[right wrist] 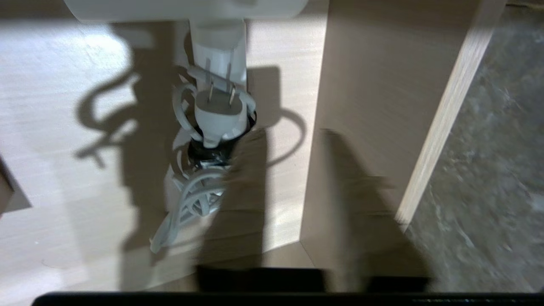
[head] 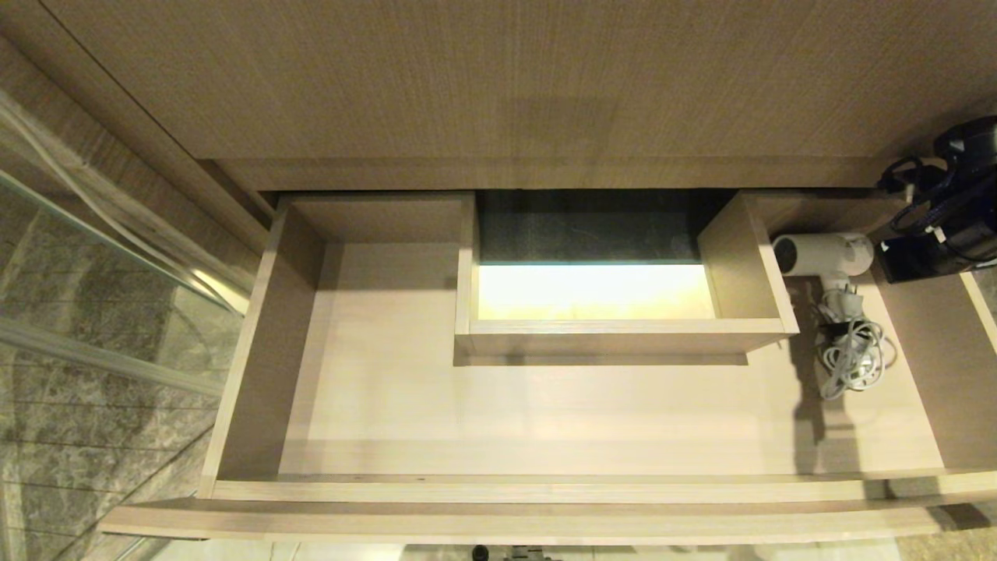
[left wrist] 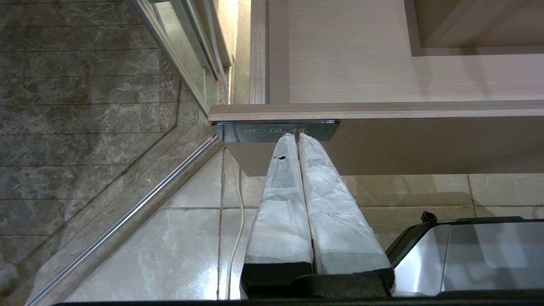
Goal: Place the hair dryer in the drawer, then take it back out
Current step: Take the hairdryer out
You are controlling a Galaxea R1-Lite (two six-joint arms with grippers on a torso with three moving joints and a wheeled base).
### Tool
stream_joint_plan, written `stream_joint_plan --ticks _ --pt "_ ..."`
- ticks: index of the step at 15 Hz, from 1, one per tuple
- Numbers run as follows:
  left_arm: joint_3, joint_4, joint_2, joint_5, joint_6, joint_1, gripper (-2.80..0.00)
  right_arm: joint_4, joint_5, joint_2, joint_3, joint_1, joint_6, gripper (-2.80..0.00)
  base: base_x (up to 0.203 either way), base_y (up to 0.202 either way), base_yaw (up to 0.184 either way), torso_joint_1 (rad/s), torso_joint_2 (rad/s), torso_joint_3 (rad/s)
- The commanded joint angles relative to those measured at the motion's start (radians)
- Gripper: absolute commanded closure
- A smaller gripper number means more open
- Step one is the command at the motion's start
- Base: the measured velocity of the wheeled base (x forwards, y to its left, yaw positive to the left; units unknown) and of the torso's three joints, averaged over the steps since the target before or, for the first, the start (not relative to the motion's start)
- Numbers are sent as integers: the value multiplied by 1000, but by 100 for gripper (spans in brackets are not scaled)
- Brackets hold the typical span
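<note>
The hair dryer [head: 826, 255] lies in the open drawer [head: 545, 489], right rear, beside the boxed cut-out [head: 623, 335], cord [head: 855, 360] bundled. The right claw [right wrist: 293, 165] hovers above, parted and empty. The left claw [left wrist: 297, 138] is pressed closed below the drawer front.

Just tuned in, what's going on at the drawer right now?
The drawer is pulled open, and the hair dryer lies inside at its right end with its cord bundled beside it. The right gripper hovers just above the cord, jaws apart, holding nothing. The left gripper is parked, shut, below the drawer front.
</note>
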Motion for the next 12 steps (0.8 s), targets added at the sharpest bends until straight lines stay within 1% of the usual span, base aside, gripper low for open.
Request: stream_joint_plan --ticks 1,3,5,7,9,12 --pt "0 0 0 0 0 -1 0 -18 19 10 -2 4 10 -280 0 0 0 0 0 0" --pt "0 0 0 0 0 -1 0 -16 82 13 -1 6 28 -280 0 0 0 0 0 0" --pt "0 0 0 0 -2 0 0 -14 182 19 -2 4 38 -280 0 0 0 0 0 0" --pt "1 0 0 0 -1 0 0 -11 255 32 -20 4 58 -280 0 0 0 0 0 0" --pt "1 0 0 0 0 0 0 -22 279 45 -32 -4 60 -280 0 0 0 0 0 0" --pt "1 0 0 0 0 0 0 -23 280 72 -74 -30 57 -280 0 0 0 0 0 0"
